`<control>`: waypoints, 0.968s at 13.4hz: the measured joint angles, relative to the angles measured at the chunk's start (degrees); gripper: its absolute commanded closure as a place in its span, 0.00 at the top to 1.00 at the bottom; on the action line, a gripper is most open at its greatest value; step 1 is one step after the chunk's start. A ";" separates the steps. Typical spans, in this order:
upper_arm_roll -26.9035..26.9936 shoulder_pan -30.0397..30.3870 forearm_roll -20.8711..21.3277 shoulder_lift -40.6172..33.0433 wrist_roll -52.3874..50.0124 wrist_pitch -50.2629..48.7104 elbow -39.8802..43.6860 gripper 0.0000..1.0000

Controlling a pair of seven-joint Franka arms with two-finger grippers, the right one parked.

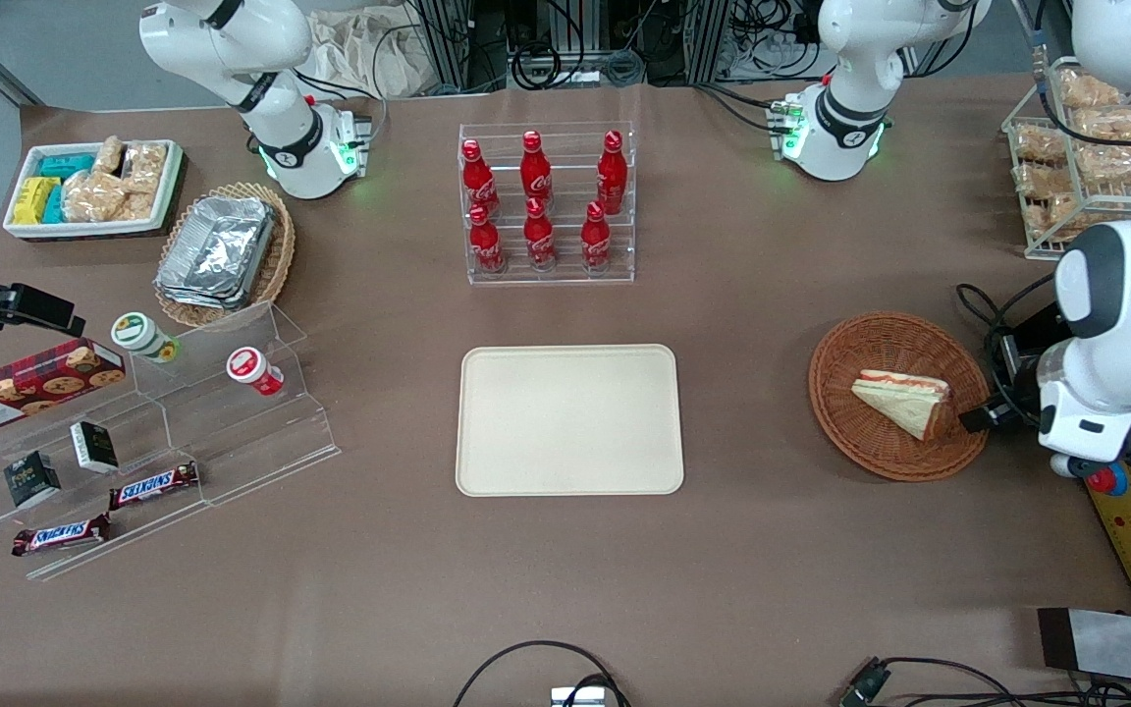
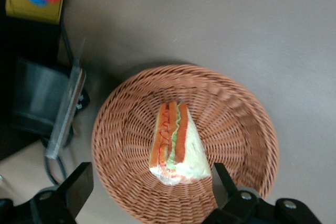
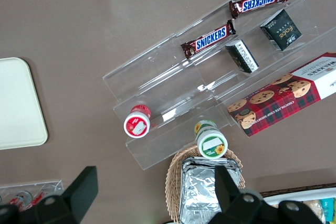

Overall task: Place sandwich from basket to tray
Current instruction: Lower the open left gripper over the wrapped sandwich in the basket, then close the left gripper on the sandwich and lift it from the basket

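The end effector [image 2: 149, 187] hovers wide open (holding nothing) above the sandwich [image 1: 903, 401] in the wicker basket [image 1: 855, 432], tray [image 1: 568, 420] at its nine o'clock.

"SNICKERS" was printed on two chocolate bars [image 3: 209, 40] on the clear stepped stand [image 3: 173, 72]. "WALKERS" read on the red tartan cookie box [image 3: 286, 95]. Red bottles [image 1: 537, 201] carried Coca-Cola script.

Brown matte counter [image 1: 772, 550] spreads under me, evenly lit, soft shadows. Grey floor [image 1: 65, 59] past counter's edge farthest from front camera. Dark metal frame with tangled black cables [image 1: 575, 49] there. Crumpled beige cloth [image 1: 369, 54] beside it.
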 measured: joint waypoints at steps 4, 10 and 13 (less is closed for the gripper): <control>-0.01 0.09 -5.57 -0.01 -4.22 0.59 -2.45 1.00; 0.13 1.43 -6.58 0.01 -4.99 10.34 -10.74 1.00; 0.14 2.09 -6.72 0.01 -4.99 13.02 -12.97 1.00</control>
